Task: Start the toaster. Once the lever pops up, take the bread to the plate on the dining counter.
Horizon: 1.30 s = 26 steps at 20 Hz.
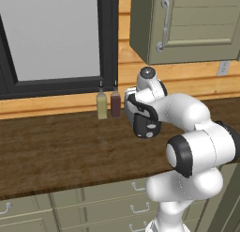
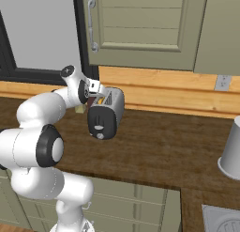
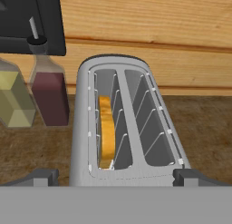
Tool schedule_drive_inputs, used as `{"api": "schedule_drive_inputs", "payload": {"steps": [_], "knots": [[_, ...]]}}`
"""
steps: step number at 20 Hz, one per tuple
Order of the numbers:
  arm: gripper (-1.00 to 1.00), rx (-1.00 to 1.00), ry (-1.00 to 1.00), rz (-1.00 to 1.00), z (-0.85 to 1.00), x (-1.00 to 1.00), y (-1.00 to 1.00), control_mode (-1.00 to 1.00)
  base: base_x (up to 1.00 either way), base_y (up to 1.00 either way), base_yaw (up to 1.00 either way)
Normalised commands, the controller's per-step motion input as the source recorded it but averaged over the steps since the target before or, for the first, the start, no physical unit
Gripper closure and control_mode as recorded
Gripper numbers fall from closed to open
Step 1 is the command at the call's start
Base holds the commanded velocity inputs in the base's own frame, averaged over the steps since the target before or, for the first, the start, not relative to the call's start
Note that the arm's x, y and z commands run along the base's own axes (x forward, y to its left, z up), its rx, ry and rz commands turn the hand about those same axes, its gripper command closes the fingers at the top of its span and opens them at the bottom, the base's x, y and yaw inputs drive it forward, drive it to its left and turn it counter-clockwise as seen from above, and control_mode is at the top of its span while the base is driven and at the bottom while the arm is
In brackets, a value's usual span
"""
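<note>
- The toaster (image 2: 107,112) stands on a dark wood worktop (image 2: 154,146) with drawers (image 1: 108,203) beneath, near the plank back wall (image 2: 164,92), its black end panel facing the robot.
- From the hand camera, the bread (image 3: 106,132) sits upright and low in the toaster's left slot; the right slot holds bare wire guides.
- The gripper (image 3: 115,177) hangs just above the toaster's near end, a dark fingertip (image 3: 41,177) low on each side of the body. The fingers are spread wide, wider than the toaster, and clasp nothing.
- In the right base view, the lever (image 2: 99,100) shows as a pale tab low on the end panel, with the round knob (image 2: 99,135) below it. Whether a finger touches the tab cannot be told.
- Two slim bottles (image 1: 108,103), one yellowish and one dark red, stand side by side just left of the toaster under a dark-framed window (image 1: 56,38).
- A grey cylinder (image 2: 232,151) stands well apart to the right.
</note>
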Motion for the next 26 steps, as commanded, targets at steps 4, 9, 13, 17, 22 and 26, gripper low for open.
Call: {"api": "schedule_drive_inputs", "payload": {"steps": [4, 9, 13, 17, 22, 26], "knots": [[-1.0, 0.0, 0.0, 0.0, 0.0, 0.0, 0.0, -1.0, 0.0, 0.0, 0.0], [-1.0, 0.0, 0.0, 0.0, 0.0, 0.0, 0.0, -1.0, 0.0, 0.0, 0.0], [-1.0, 0.0, 0.0, 0.0, 0.0, 0.0, 0.0, -1.0, 0.0, 0.0, 0.0], [-1.0, 0.0, 0.0, 0.0, 0.0, 0.0, 0.0, -1.0, 0.0, 0.0, 0.0], [-1.0, 0.0, 0.0, 0.0, 0.0, 0.0, 0.0, -1.0, 0.0, 0.0, 0.0], [-1.0, 0.0, 0.0, 0.0, 0.0, 0.0, 0.0, -1.0, 0.0, 0.0, 0.0]]}}
